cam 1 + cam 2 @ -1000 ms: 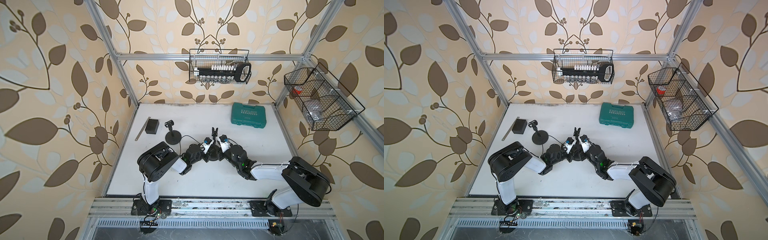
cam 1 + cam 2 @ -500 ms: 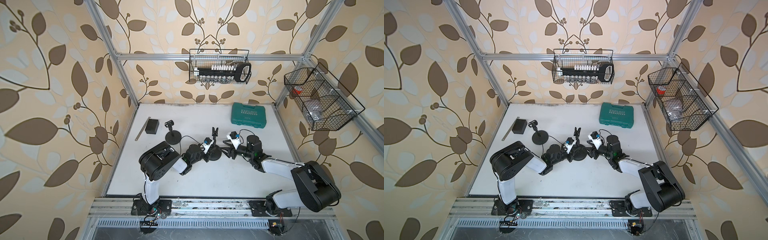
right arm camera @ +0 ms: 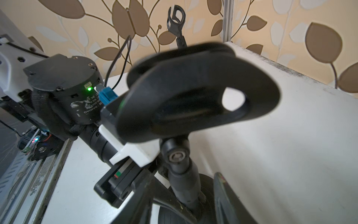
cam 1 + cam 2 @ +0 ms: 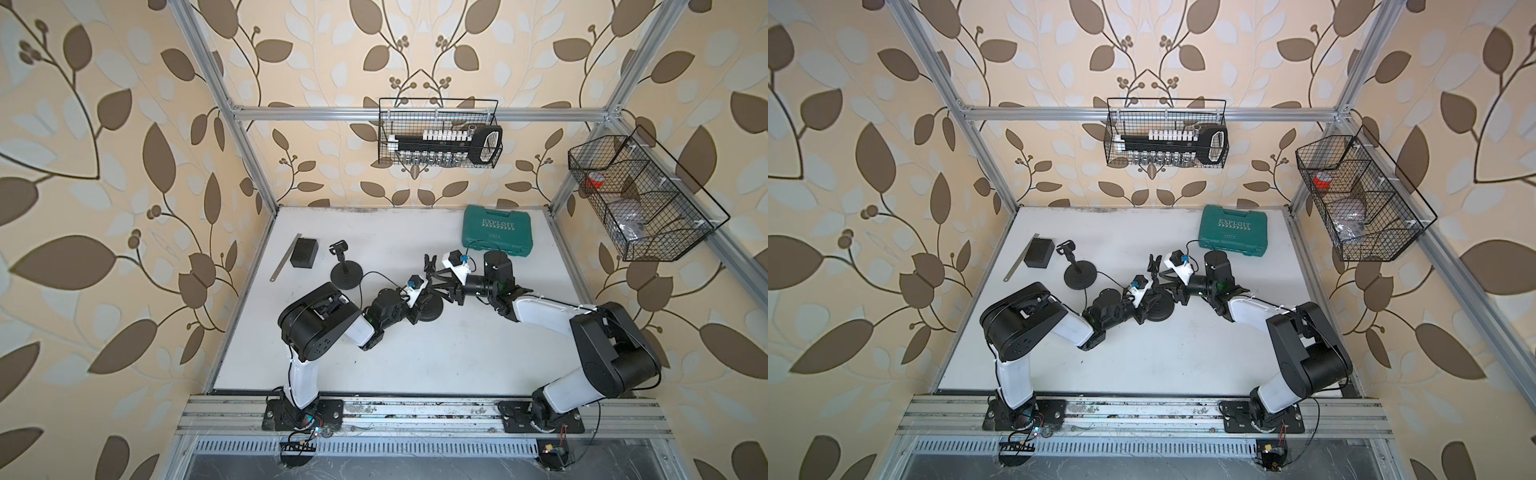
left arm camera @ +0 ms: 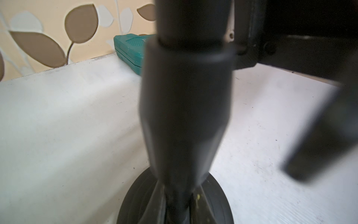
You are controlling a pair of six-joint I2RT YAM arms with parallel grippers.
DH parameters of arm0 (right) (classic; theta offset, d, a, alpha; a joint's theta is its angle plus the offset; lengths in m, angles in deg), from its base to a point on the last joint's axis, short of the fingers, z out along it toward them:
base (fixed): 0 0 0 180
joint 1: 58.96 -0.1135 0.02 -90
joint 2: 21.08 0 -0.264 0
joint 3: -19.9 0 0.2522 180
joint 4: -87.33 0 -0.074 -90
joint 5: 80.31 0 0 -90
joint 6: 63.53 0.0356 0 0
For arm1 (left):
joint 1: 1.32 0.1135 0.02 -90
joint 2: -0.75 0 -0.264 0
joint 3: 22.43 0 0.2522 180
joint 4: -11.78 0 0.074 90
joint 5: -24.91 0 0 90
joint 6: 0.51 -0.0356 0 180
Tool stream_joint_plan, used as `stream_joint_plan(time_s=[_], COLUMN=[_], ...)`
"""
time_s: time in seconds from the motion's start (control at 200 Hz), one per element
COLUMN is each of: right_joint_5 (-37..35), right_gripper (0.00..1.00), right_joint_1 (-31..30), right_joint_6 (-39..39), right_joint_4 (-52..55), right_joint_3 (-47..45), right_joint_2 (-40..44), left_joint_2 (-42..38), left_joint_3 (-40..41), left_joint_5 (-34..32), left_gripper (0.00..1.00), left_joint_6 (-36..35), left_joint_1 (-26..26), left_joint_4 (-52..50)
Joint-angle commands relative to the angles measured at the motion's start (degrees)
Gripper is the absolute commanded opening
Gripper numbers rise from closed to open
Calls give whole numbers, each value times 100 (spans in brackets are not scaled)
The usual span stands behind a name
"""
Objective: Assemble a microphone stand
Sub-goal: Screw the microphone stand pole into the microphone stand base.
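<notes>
**Item 1.** microphone stand: upright nr desk ctr, between the two arms. Matte blk throughout.
- round base: flat disc, resting on the desk.
- stem: cylinder w/ a stepped collar, narrowing toward the base.
- pivot joint: sits above the stem, w/ a metal screw head.
- clip: smooth oval plastic ring, teardrop hole at one end, tilted.

**Item 2.** left end effector: fingers pressed together on the stem low down, just above the base.

**Item 3.** right end effector: fingers spread, one each side of the stem below the pivot. Gap showing, so not gripping.

**Item 4.** desk: white, flat, lightly scuffed, dark specks.

**Item 5.** second microphone stand: blk disc, thin stem, clip on top. Stands alone toward left rear, apart from both end effectors.

**Item 6.** blk box: rectangular, matte. Thin metal strip lies just beside it.

**Item 7.** tool case: teal moulded plastic, shut, at right rear.

**Item 8.** back wire basket and side wire basket: blk mesh, hung on the frame above the desk.
</notes>
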Motion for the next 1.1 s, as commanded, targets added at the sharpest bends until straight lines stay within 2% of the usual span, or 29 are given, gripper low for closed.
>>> stream_joint_plan(time_s=[0.0,0.41,0.61,0.75,0.85,0.975,1.1], right_joint_5=[228,325,320,171,-269,-1280,-2922], right_gripper=[47,37,25,12,0,0,0], right_joint_1=[9,7,-23,-58,-128,-334,-822], right_joint_6=[-90,29,32,86,255,527,763], right_joint_4=[269,-80,-184,-296,-557,-1012,-1299], right_joint_3=[202,293,291,141,-136,-615,-1066], right_joint_2=[-179,-459,-495,-478,-418,-296,-185], left_joint_2=[84,184,208,235,227,217,171], left_joint_3=[25,-50,-73,-103,-100,-113,-78], left_joint_5=[24,88,113,114,103,97,117], left_gripper=[15,15,15,14,15,17,31], left_joint_6=[-20,18,9,16,9,31,86], left_joint_1=[-34,-34,-35,-34,-34,-34,-34], left_joint_4=[-295,-365,-390,-403,-403,-386,-324])
